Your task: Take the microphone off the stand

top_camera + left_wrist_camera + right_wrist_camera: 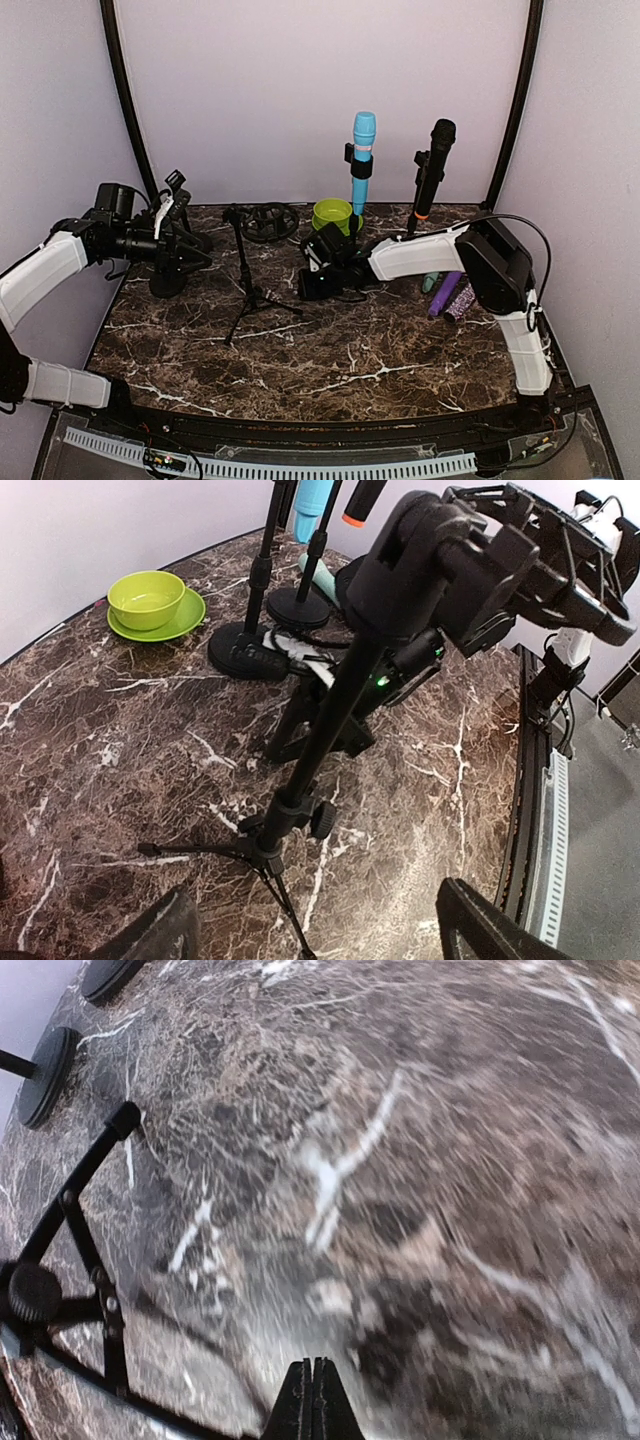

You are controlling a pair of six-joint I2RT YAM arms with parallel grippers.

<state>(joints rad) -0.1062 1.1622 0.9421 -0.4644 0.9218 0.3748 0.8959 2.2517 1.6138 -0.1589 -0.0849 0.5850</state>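
A blue microphone and a black microphone with an orange ring stand upright in stands at the back. An empty black clip sits on a round-based stand at the left. A black tripod stand stands mid-table; it also shows in the left wrist view. My left gripper is open and empty, beside the left stand. My right gripper is shut and empty, low over the table by the tripod's legs.
A green bowl on a plate sits at the back centre, and shows in the left wrist view. A black shock mount sits on top of the tripod stand. Purple and teal objects lie at the right. Round stand bases crowd the back.
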